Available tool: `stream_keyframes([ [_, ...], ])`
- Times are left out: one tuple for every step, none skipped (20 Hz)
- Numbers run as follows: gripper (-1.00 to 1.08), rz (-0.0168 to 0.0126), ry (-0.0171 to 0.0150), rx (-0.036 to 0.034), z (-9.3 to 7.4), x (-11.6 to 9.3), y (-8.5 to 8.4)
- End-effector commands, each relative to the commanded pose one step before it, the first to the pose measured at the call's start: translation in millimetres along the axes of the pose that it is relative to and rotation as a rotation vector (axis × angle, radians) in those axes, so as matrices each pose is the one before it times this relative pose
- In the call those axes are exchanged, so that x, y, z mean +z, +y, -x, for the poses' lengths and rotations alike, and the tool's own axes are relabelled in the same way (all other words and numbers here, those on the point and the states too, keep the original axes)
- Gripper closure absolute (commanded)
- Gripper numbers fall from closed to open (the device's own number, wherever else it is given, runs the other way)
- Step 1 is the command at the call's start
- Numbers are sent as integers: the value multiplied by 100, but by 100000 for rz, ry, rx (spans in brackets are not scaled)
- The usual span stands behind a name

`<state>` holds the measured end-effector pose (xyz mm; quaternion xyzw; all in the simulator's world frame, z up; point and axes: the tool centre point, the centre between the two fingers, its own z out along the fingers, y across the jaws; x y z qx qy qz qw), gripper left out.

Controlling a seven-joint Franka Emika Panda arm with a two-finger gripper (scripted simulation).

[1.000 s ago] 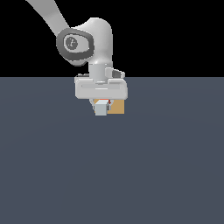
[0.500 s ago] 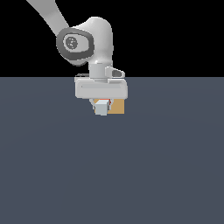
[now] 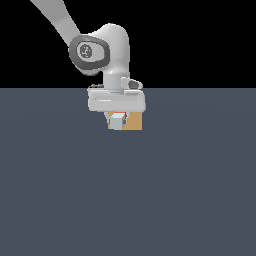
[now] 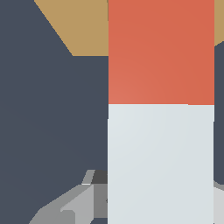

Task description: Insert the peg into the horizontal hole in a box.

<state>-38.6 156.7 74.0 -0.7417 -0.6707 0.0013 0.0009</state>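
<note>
risk: peg (image 4: 161, 109) could catch on the box (image 3: 134, 122) face instead of entering. the hole cannot be seen in either view, so alignment cannot be checked from here; a small tilt or sideways offset of the bar would cause a jam or push the box along the tabletop (image 3: 128, 190).
risk 2: peg may slip in the grasp if the tip presses against the box face.
peg look: long square-sectioned bar, pale grey-white on the near part, orange-red on the far part, flat clean faces, sharp colour boundary across it.
peg place: held low above the tabletop, orange end pointing at the tan box and overlapping it in the wrist view; contact or entry cannot be told.
box look: small tan block, mostly hidden behind the hand in the exterior view.
fingers: gripper (image 3: 117, 120) clenched on the white part of the peg.
</note>
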Motion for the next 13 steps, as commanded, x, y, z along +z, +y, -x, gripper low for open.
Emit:
stream_keyframes([
  [108, 349, 195, -183, -1813, -188, 34],
  [108, 0, 0, 0, -818, 4, 0],
  [108, 62, 29, -4, -785, -38, -4],
  [108, 0, 0, 0, -705, 3, 4],
  [108, 63, 28, -5, -624, -39, 1],
  [108, 0, 0, 0, -540, 3, 11],
  [108, 0, 0, 0, -456, 2, 16],
  [108, 0, 0, 0, -370, 2, 21],
  [108, 64, 21, -14, -290, -40, 18],
  [108, 0, 0, 0, -197, 1, 31],
  [108, 0, 0, 0, -119, 0, 31],
  [108, 0, 0, 0, -56, 0, 25],
  [108, 0, 0, 0, -15, 0, 10],
])
